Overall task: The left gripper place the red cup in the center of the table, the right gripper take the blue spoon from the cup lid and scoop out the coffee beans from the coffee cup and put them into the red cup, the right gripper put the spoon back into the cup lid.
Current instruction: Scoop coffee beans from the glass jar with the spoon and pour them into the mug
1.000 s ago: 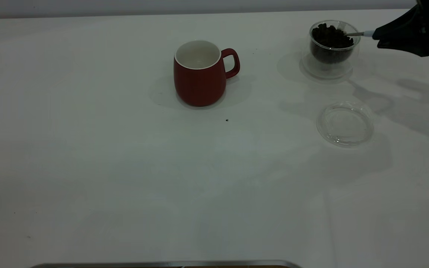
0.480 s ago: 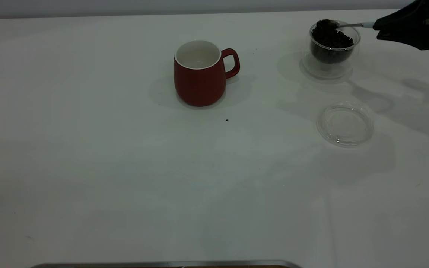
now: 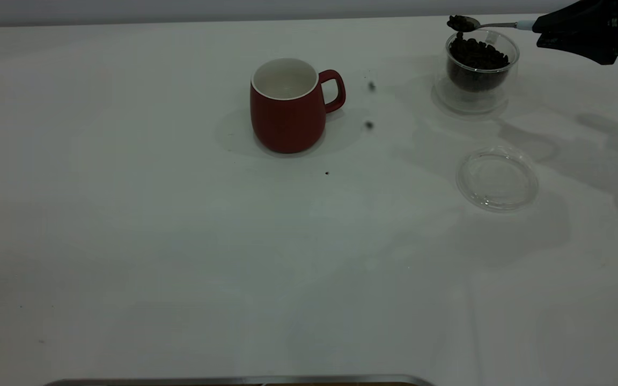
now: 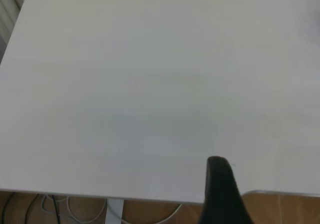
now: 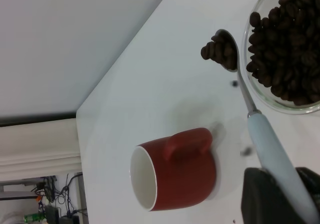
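Observation:
The red cup (image 3: 287, 107) stands upright at the table's middle, white inside and empty, handle toward the right; it also shows as the red cup (image 5: 175, 170). At the far right, the glass coffee cup (image 3: 478, 67) holds coffee beans (image 5: 287, 39). My right gripper (image 3: 538, 27) is shut on the blue spoon (image 3: 502, 24) by its pale handle (image 5: 270, 149). The spoon's bowl (image 5: 223, 49) carries a heap of beans just above the coffee cup's rim, on the red cup's side. The clear cup lid (image 3: 497, 178) lies empty nearer the front. My left gripper (image 4: 220, 184) hangs by the table edge, away from everything.
Two loose beans (image 3: 372, 86) (image 3: 369, 125) appear blurred between the red cup and the coffee cup. A dark speck (image 3: 326, 172) lies in front of the red cup. A metal edge (image 3: 234, 380) runs along the table's front.
The spoon has come up out of the coffee cup with a load of beans and moved slightly left. Two beans have appeared over the table between the cups.

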